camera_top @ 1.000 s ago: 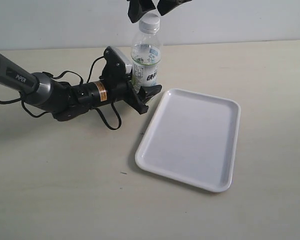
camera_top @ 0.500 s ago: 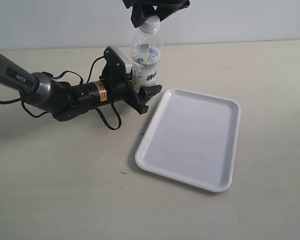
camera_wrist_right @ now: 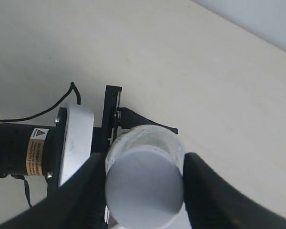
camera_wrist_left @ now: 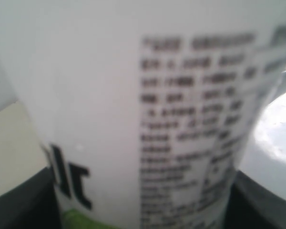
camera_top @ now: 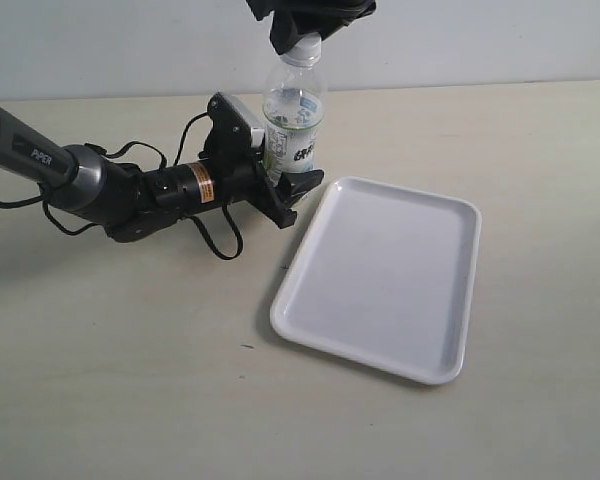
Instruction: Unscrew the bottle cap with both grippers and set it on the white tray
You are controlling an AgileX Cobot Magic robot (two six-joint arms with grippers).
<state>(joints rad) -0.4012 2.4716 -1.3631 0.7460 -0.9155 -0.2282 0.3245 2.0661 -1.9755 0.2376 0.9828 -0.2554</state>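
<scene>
Slippage was the risk: with the jaws of the right end effector (camera_wrist_right: 144,191) flanking the small white ribbed cap (camera_wrist_right: 144,183) (contact unclear) on the clear labelled plastic bottle (camera_top: 293,120), which the left end effector (camera_top: 275,160) clamped upright beside the glossy white rectangular tray (camera_top: 380,270), a twist could skid off it.

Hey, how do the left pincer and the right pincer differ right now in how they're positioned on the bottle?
The left pincer reaches in sideways, low over the table, while the right pincer points down from above. The left pincer clamps the labelled body of the bottle; the right pincer straddles the bottle cap, and whether it grips yet is unclear. Both are black and work on the same upright bottle.
</scene>
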